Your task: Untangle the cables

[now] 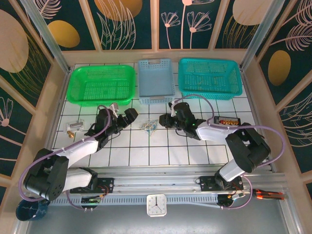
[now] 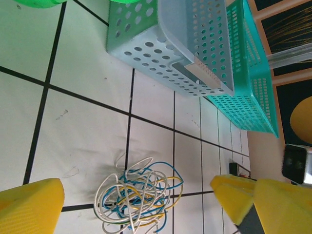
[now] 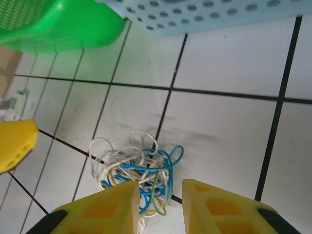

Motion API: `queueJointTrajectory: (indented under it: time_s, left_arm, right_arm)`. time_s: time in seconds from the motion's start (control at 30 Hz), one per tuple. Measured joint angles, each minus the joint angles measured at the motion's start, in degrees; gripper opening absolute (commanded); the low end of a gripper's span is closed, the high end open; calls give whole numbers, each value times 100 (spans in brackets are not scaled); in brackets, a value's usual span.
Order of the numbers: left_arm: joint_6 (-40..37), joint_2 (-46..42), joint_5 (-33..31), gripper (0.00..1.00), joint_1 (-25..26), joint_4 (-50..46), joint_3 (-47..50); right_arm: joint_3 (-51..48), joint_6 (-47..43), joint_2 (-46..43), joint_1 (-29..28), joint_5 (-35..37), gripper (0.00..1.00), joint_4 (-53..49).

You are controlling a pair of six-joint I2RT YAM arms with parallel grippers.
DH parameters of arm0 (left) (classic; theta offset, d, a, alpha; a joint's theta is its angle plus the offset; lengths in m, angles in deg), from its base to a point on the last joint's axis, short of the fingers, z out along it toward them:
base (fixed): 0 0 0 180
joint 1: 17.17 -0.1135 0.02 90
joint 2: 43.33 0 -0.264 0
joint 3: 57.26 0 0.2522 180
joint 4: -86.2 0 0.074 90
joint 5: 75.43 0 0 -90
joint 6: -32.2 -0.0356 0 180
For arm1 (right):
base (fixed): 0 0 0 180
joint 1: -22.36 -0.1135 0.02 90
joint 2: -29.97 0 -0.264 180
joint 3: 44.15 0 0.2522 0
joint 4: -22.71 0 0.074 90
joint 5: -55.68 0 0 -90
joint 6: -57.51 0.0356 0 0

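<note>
As both arms lean in over the white tiled table point(image 1: 146, 156), the cables point(image 3: 136, 170) lie in one small, loose knot on a tile between them, just in front of the pale blue basket point(image 1: 156, 80). White, blue and yellowish-tan cords are all looped through each other.

The left gripper point(image 2: 137, 184) hangs over the bundle with its yellow fingers spread wide, and it holds nothing. The right gripper point(image 3: 161, 184) comes at it from the other side, jaws parted by only a narrow gap, also empty, with the knot just ahead of the tips.

These cords look very light, thin and limp, with a bit of spring in the loops. My guess is that a pull on one strand drags the whole clump across the tile unless the other side is pinned.

The best holds look like the outer loops. A white one arcs free at the edge and a blue one bulges out on the opposite side. A pinch on such thin cord has to close fully, or it slips through the pads.
</note>
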Motion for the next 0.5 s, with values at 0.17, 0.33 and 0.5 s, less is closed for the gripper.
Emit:
queueJointTrajectory:
  time_s: [0.17, 0.33, 0.5]
  left_arm:
    - [-15, 15, 57, 99, 0, 0, 0]
    - [-13, 72, 85, 99, 0, 20, -11]
    - [-13, 162, 164, 99, 2, 85, -11]
  right_arm:
    - [0, 4, 188, 0, -153, 30, 46]
    - [11, 20, 339, -15, -249, 31, 136]
    - [107, 33, 531, -118, -339, 32, 245]
